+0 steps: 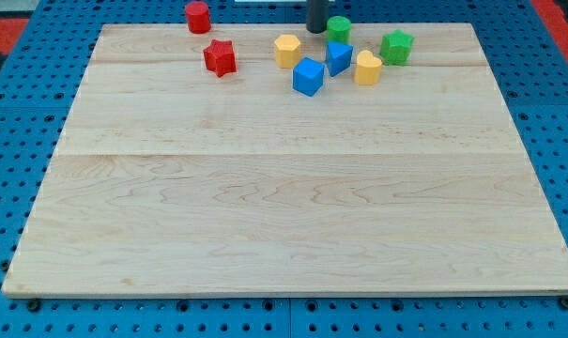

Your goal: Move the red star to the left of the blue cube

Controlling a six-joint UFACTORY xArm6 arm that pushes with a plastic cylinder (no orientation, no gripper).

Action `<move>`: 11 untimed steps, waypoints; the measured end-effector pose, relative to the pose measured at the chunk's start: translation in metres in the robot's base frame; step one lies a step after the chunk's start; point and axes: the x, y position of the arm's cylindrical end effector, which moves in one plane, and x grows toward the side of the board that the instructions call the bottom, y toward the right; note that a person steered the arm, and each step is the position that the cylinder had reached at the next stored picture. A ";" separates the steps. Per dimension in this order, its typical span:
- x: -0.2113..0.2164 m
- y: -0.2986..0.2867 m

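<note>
The red star lies near the view's top, left of centre. The blue cube sits to its right and slightly lower, with a gap between them. My tip is at the top edge of the board, above the blue cube and just left of the green cylinder. It touches neither the star nor the cube.
A red cylinder stands at the top left. A yellow block, a second blue block, a yellow heart-like block and a green star cluster around the blue cube. The wooden board lies on a blue pegboard.
</note>
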 end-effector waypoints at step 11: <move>0.076 -0.102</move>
